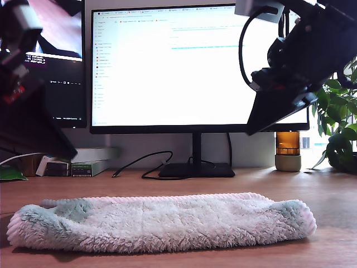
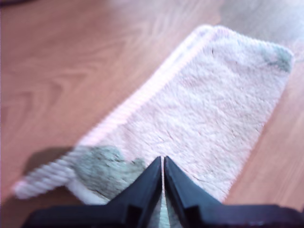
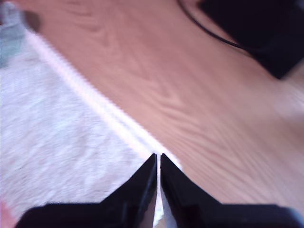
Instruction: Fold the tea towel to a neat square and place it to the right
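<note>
The tea towel [image 1: 162,223] lies on the wooden desk [image 1: 334,192] near the front edge as a long, flat folded band. It is fluffy and off-white, with grey-green corners at both ends and a ribbed hem along its far side. My first gripper [image 2: 163,159] is shut with nothing in it and hovers above one grey-green corner of the towel [image 2: 204,109]. My second gripper [image 3: 158,156] is also shut and empty, over the ribbed hem of the towel [image 3: 52,142]. In the exterior view one arm [image 1: 22,84] hangs high at the left and another arm [image 1: 295,61] high at the right.
Behind the towel a large monitor [image 1: 195,67] stands on a black base [image 1: 195,169], with a black cable [image 1: 139,162] beside it. At the exterior view's left are a second screen [image 1: 61,67] and small boxes [image 1: 89,162]. An amber jar [image 1: 288,151] and a plant [image 1: 340,123] are at its right.
</note>
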